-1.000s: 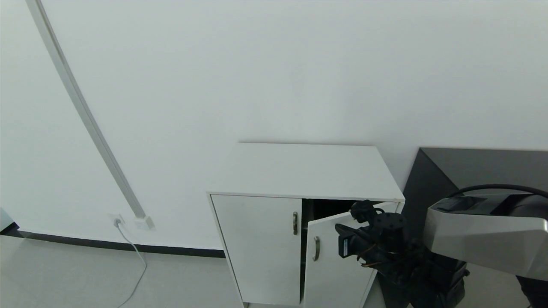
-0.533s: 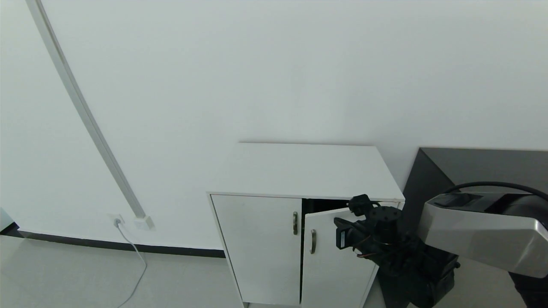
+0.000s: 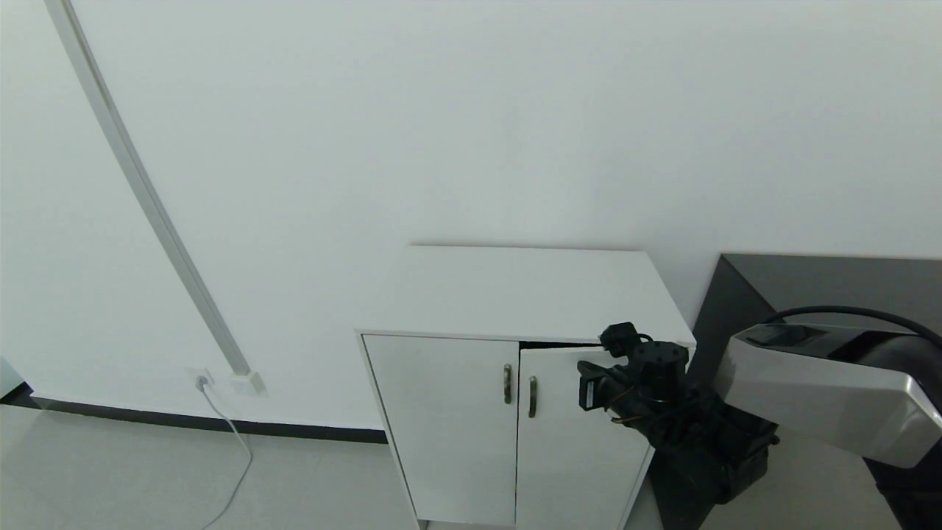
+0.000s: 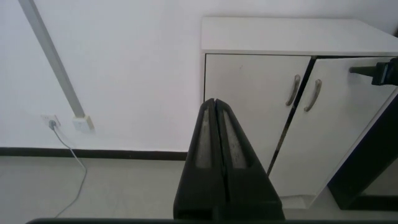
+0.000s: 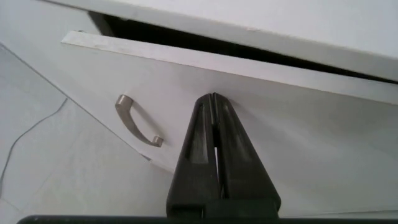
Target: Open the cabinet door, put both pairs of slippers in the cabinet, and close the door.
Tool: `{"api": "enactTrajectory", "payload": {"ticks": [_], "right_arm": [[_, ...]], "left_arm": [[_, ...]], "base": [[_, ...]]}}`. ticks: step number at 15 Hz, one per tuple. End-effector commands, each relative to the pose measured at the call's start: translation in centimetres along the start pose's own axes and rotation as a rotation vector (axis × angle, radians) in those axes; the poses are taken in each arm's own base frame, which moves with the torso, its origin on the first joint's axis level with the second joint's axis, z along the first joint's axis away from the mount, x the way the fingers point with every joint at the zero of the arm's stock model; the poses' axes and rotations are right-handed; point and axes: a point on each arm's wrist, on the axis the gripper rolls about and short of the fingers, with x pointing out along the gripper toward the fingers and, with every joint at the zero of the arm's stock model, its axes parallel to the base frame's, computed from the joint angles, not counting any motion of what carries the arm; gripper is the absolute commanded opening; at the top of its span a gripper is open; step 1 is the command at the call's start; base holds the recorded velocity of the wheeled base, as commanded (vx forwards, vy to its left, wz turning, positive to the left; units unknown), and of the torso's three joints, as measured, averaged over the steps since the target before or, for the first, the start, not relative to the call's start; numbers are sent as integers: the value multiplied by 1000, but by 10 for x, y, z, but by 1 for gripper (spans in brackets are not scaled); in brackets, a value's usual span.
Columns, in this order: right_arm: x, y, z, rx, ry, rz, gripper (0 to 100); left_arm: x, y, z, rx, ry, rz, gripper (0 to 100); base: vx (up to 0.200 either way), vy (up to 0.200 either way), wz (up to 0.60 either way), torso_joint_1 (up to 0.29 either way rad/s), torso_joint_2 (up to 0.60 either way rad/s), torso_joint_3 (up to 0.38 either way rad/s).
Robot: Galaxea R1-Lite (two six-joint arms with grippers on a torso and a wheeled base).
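R door (image 3: 574,442) nearly shut, R gripper (image 5: 214,98) on it.
A thin dark gap is left at the door's top edge; L door (image 3: 441,427) is shut. R gripper's fingers are pressed together, nothing held, tips at the door face near the handle (image 5: 138,121). Push is best kept square & gentle till flush. L gripper (image 4: 215,104), fingers together & empty, is held well back. Contents of cabinet (image 3: 526,294) can't be told thru the gap.

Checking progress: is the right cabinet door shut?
Nearly: the white right cabinet door stands slightly ajar, dark gap along its top edge.
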Motion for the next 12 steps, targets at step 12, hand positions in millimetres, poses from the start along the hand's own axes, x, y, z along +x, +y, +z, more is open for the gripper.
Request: {"api": "enactTrajectory", "payload": {"ticks": [12], "right_arm": [[7, -13, 0, 7, -3, -30, 0]], "left_arm": [[0, 0, 0, -2, 1, 0, 0]], "base": [[0, 0, 0, 0, 0, 0]]}}
